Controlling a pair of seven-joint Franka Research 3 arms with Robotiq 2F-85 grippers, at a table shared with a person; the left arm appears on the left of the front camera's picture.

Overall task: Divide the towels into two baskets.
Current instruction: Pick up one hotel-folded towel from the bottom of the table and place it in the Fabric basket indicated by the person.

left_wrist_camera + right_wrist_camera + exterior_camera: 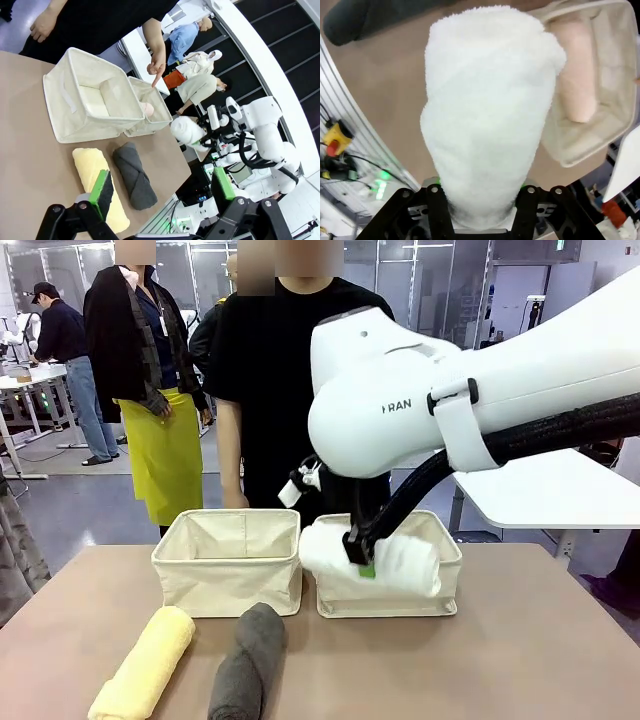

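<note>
1. Right gripper [363,562]: your jaws here are clenched on the white terry towel roll [490,115], gripped partway along its length, with the roll projecting on both sides of them. The pile bulges past both sides, so the hold looks full.

2. Left gripper [161,186]: jaws released and spread wide, with nothing between the green pads [102,189]. It hangs above the brown desk [520,640].

3. Position of load: the white roll is carried at the mouth of the right-hand cream canvas basket [400,602], its far end over the rim (whether it sits wholly above the opening, I cannot tell). It is not set down.

4. Contents: a pale pink towel roll [575,75] lies on the floor of that same basket. The left-hand cream canvas basket [225,580], just beside its twin, shows only bare lining.

5. Outstanding: the pale yellow terry roll [145,665] and the dark grey terry roll [248,660] lie side by side on the desk in front of the left basket, and neither is gripped.

6. A person's hand [157,67] points down over the right basket.

7. Assessment: one roll of four is placed and a second is at the point of delivery. In my judgement you are just short of halfway. What remains is to lower and release the white roll, then move the yellow and grey rolls into the left basket.
</note>
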